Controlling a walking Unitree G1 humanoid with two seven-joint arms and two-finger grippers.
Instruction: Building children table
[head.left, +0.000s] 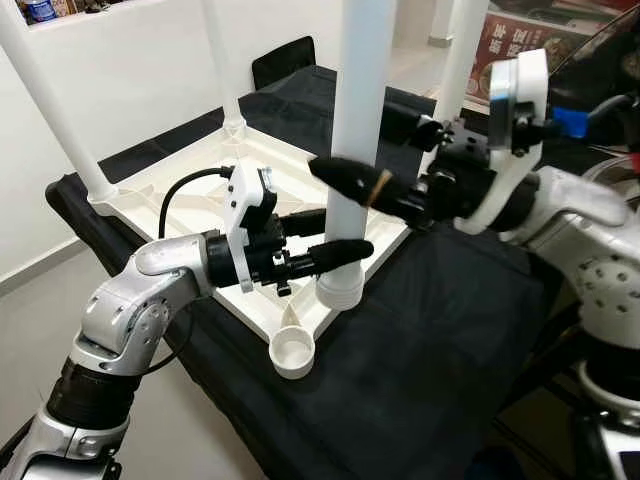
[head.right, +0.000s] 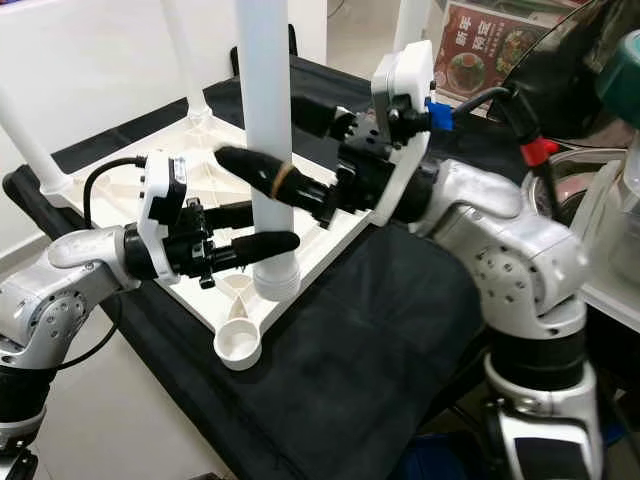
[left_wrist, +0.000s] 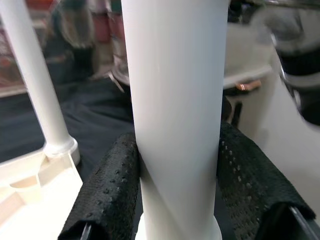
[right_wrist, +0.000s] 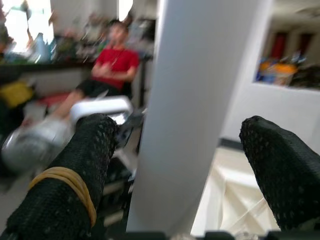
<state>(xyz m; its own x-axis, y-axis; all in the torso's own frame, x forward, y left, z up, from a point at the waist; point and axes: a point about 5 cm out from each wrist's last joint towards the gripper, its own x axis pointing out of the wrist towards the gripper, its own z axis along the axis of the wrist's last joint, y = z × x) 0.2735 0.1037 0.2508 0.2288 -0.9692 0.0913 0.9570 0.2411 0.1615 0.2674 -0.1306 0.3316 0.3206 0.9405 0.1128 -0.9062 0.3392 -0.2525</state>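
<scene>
Our left gripper (head.left: 335, 232) clamps the near leg (head.left: 355, 150) low to steady it, while our right gripper (head.left: 385, 165) straddles it higher, fingers spread.

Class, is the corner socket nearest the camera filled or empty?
Empty: the corner socket is an open white cup with no leg in it, beside the held-up white leg.

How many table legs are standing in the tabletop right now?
3: the far-left leg, the back leg, and the far-right leg. The nearest corner socket holds none.

Silver arms, black fingers (left_wrist: 107, 195), white wrist plates.
</scene>
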